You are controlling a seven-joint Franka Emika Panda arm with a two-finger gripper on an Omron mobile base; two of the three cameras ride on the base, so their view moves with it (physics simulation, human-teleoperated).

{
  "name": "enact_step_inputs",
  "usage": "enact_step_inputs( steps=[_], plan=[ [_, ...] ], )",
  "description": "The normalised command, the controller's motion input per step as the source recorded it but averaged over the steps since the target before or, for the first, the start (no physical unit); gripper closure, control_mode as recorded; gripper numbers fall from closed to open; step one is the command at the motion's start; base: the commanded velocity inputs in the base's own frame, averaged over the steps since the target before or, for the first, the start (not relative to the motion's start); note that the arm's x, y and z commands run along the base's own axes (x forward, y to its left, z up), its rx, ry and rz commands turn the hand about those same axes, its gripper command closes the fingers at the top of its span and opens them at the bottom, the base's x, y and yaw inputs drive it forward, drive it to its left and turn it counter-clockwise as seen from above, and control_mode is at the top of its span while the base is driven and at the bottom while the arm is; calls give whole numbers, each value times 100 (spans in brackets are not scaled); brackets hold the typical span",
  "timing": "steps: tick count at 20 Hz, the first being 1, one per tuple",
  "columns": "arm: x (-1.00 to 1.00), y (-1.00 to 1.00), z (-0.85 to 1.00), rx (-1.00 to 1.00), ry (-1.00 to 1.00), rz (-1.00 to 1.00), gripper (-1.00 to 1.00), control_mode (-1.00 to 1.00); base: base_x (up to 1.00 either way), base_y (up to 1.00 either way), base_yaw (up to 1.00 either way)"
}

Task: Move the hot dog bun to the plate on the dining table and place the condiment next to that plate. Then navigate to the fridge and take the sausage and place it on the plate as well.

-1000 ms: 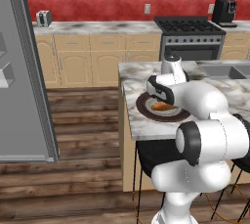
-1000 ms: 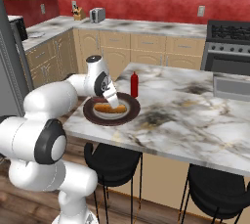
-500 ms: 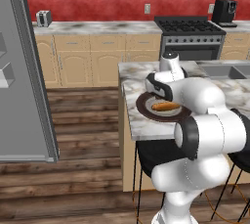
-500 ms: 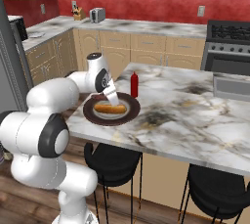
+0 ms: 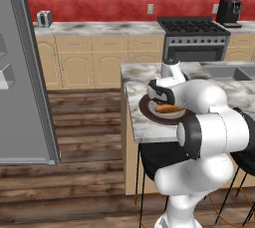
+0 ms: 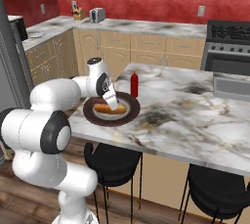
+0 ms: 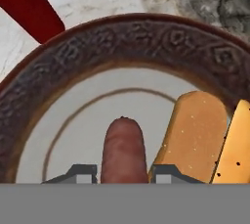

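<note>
Grasping the sausage (image 7: 123, 149) just above the plate (image 7: 73, 66), beside the hot dog bun (image 7: 195, 130), the tool (image 7: 120, 173) should part its fingers slowly and lift straight up off the tabletop (image 6: 195, 115), avoiding the condiment (image 6: 134, 84).

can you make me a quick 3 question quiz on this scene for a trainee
1. True or false: the hot dog bun lies on the plate.
2. What sits between the fingertips of the pincer in the hand view? A) the sausage B) a fork C) a cup
3. Fill in: the condiment stands upright on the dining table, just ____ the plate's rim.

Key
1. True.
2. A: the reddish-brown rod lies over the plate's pale centre, beside the bun.
3. Outside: the bottle stands on the marbled top on the plate's far side, not on the plate.
</note>
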Motion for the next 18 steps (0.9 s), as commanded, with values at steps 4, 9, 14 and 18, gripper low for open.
enact_step_inputs(
  steps=[4,9,14,18],
  plan=[
    [0,0,-5,0,0,-4,-100,-100,0,0,0],
    [-7,0,9,0,-1,-2,-100,-100,0,0,0],
    [-28,0,47,0,-2,0,-100,-100,0,0,0],
    [-9,0,60,0,0,0,-100,-100,0,0,0]
  ],
)
